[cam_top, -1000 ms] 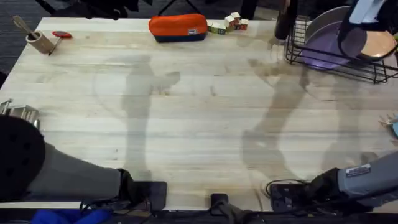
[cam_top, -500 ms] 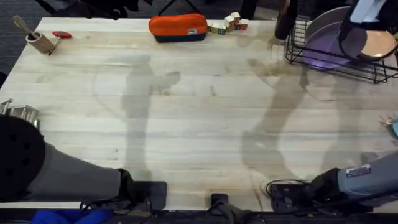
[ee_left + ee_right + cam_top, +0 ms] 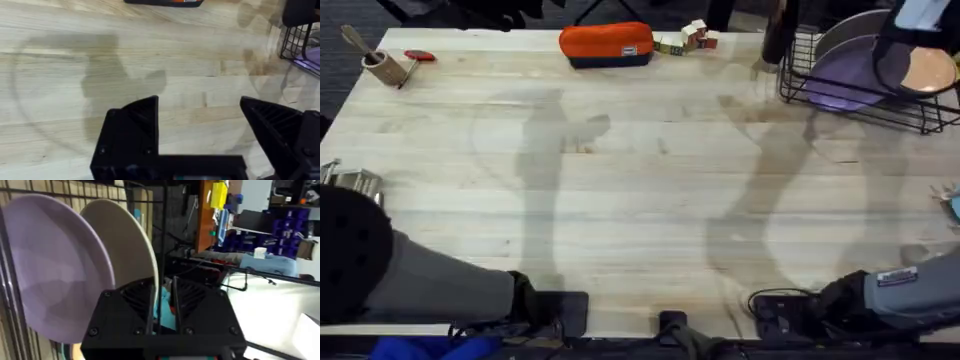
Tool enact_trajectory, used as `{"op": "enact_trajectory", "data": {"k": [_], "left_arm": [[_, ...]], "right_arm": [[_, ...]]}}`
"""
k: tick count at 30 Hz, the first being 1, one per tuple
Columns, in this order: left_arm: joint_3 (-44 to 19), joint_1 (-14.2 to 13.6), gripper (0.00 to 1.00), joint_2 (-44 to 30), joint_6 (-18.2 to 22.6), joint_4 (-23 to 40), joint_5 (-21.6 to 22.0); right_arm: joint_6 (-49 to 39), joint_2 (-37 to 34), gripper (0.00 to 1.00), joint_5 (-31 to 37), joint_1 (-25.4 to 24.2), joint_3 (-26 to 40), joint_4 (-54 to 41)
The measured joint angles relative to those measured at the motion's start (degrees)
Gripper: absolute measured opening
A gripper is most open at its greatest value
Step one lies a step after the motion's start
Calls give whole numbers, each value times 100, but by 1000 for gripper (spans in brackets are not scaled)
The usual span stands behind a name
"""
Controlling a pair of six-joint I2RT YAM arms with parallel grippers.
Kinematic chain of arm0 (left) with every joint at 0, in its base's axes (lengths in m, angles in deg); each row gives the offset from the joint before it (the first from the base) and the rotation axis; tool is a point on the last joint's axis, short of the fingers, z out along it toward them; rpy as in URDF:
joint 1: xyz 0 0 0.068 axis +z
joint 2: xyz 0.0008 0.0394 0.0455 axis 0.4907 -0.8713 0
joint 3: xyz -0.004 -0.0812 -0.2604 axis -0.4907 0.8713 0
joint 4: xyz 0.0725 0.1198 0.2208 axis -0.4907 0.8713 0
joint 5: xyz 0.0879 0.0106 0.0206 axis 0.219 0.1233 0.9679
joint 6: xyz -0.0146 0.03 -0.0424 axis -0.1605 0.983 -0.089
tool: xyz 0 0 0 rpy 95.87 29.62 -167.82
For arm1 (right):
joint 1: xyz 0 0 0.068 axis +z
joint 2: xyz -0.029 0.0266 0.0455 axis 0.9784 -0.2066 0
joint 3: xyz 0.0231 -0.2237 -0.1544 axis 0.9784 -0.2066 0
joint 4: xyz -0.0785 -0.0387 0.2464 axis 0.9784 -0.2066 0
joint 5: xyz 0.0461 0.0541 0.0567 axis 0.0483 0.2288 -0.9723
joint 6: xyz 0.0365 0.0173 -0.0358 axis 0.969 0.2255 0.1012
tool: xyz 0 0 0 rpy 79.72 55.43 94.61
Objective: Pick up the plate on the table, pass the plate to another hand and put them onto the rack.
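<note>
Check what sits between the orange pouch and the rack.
In the overhead view, small coloured blocks sit beside the orange pouch; a dark upright object stands by the rack.

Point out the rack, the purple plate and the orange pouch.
rack (image 3: 840,105), overhead view, front lower wire.
purple plate (image 3: 55,265), right wrist view, middle of its face.
orange pouch (image 3: 605,42), overhead view, orange top surface.

Pale wood table (image 3: 640,180); black rack (image 3: 860,105); purple plate (image 3: 850,75).

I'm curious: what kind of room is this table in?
Probably a workshop or robot lab: two robot arms work at a wooden table, and the right wrist view shows shelves of blue bins and cables behind the rack.
</note>
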Motion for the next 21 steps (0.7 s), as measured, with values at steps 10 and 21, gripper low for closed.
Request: {"op": "enact_trajectory", "data": {"k": [10, 21], "left_arm": [[0, 0, 995, 0, 0, 0, -2], [0, 0, 994, 0, -2, 0, -1]], "right_arm": [[87, 290, 253, 2, -9, 0, -29], [167, 290, 317, 15, -11, -3, -569]]}}
